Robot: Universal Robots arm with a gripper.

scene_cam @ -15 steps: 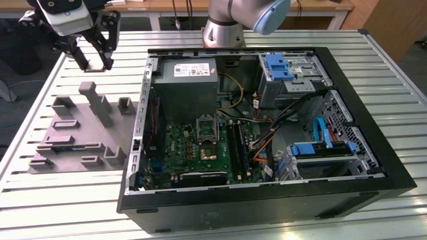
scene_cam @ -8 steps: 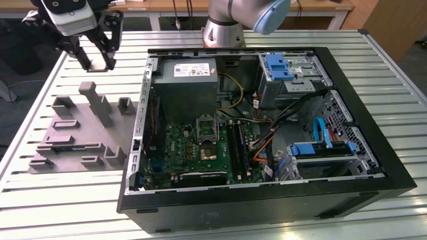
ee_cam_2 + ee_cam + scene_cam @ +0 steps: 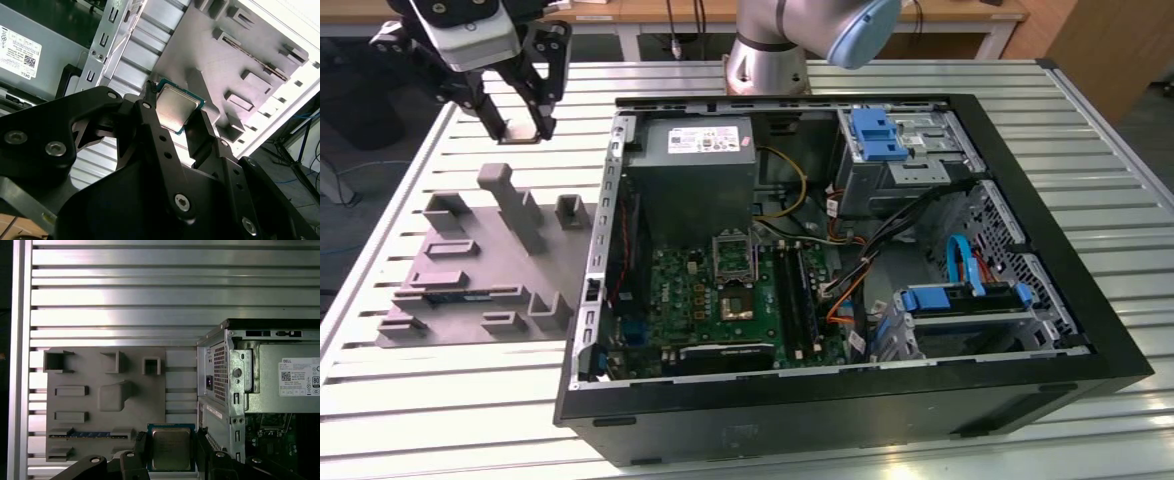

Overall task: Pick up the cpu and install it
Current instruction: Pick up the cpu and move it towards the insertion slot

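Gripper (image 3: 518, 128), upper left of the exterior view near the grey tray (image 3: 474, 262), pinching the cpu (image 3: 171, 449) by opposite edges; carrying well means keeping it level, grip firm

Black hand (image 3: 519, 126); silver arm (image 3: 767, 62), blue cap (image 3: 861, 35)

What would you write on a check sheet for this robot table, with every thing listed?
Surface: slatted metal table, bearing a grey tray and an open computer case.
Job's things: cpu held above the table, outside the case.
Clutter: memory stick lying in the tray.
Grippers: gripper with jaws shut on the cpu's edges.
Cables: coloured cables inside the case.
Surroundings: wooden furniture behind the table.
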